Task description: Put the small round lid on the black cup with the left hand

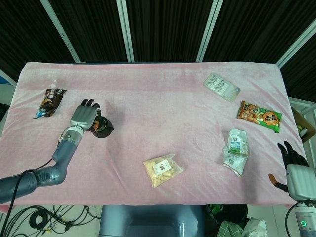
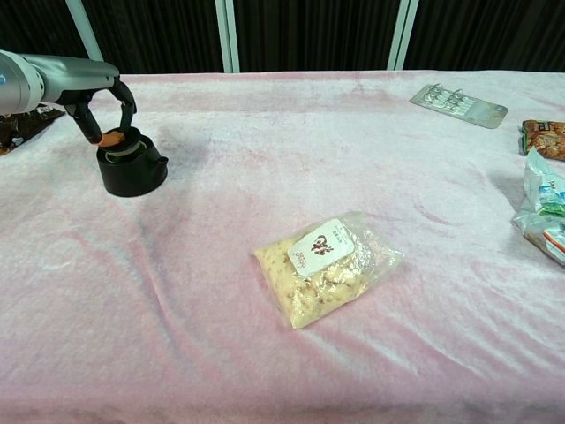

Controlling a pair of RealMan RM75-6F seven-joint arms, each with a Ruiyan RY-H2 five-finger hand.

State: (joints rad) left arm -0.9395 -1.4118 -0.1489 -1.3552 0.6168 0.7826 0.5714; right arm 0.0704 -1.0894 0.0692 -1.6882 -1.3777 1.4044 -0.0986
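Lid [image 2: 129,148] sits on the cup [image 2: 131,172], seemingly tilted; left hand [image 1: 85,116] fingers [image 2: 125,95] pinch it. Right hand [image 1: 295,170] spread, holding nothing.

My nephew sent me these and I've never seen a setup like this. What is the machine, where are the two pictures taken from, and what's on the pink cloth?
It is a two-armed robot with finger-like hands, steered by a person. The head view looks down from above; the chest view looks forward from lower down.

The left hand holds a small round lid right at the mouth of a black cup; whether it is fully seated is hard to tell. The right hand hangs off the table's edge, fingers apart, holding nothing.

On the pink tablecloth lie a clear snack bag, a blister pack, an orange snack packet, a crumpled white-green pouch and a dark wrapper.
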